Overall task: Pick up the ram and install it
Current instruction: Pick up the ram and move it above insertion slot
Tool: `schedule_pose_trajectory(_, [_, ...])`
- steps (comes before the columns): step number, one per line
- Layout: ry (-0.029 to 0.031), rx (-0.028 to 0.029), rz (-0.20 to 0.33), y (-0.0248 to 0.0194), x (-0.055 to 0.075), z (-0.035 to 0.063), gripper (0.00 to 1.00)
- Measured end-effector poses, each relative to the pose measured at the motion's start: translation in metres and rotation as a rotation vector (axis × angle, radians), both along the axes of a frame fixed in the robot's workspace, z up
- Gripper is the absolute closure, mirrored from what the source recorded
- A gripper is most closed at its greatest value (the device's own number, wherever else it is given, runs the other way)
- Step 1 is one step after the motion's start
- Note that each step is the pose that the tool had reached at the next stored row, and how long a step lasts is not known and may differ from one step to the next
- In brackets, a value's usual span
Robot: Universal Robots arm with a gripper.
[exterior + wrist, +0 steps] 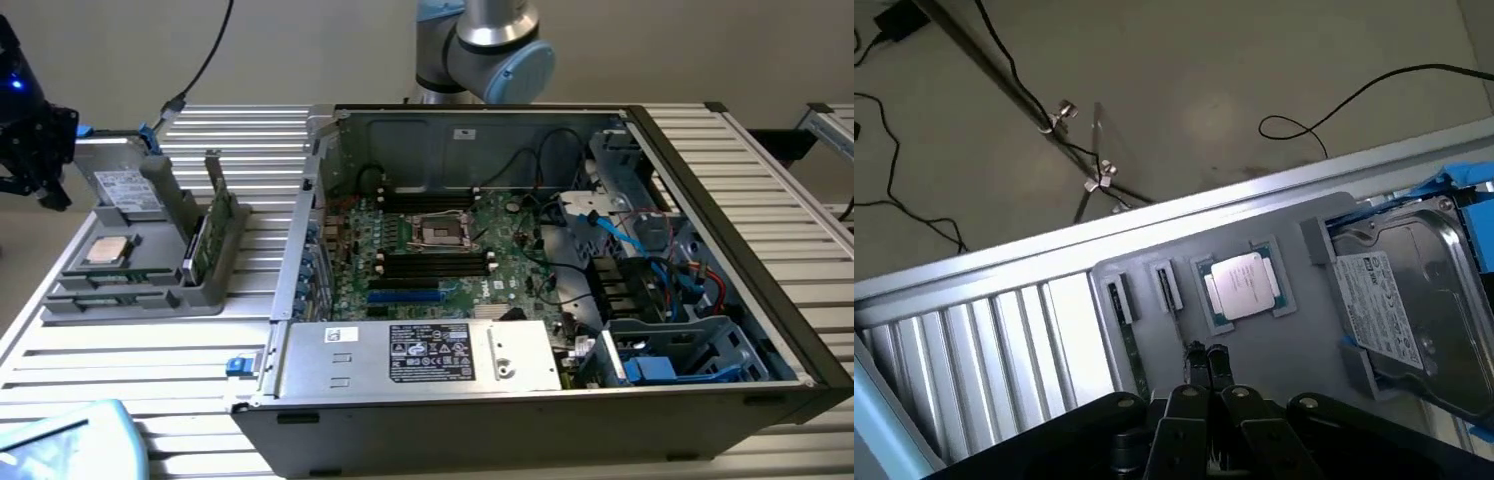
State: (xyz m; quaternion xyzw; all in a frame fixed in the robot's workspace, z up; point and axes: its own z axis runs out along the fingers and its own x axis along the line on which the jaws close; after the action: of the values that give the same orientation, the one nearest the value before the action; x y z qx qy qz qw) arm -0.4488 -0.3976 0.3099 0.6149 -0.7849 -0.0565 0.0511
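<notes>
my jaws are pressed together with nothing between them, the gripper [1205, 366] hanging over the bare grey floor of the parts tray [123, 305], just off the edge of the square silver processor [1242, 285] in its pocket. the ram [196, 247] is not in my hold: it stands on its long edge in a low slotted holder along the tray's near edge in the exterior view, and from my wrist it reads as a thin green strip near my fingertips [1194, 357]. the boxy drive [1404, 305] sits in the tray's end pocket, on the other side of the processor from the ram, its raised blue and grey corner posts crowding that side. above the tray the space is open. the case lies on its side with the top panel off, walls standing up all round the motherboard [467, 235]. the black memory slots [434, 263] run across the board just below the processor socket, with another set above it, and nothing tall stands just beside them. the power supply [414, 355] walls off the near side, and the drive cage with its blue and red cables [667, 270] closes the exterior view's right. the tray and case rest near each other on the slatted table [134, 365].
</notes>
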Motion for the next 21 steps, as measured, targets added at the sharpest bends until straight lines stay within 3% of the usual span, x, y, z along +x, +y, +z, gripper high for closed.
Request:
schedule_pose_trajectory(8, [-0.0227, -0.0156, 0.134, 0.0000, 0.0000, -0.0020, 0.90])
schedule_pose_trajectory(21, [-0.0517, -0.0238, 0.371, 0.0000, 0.0000, -0.0092, 0.90])
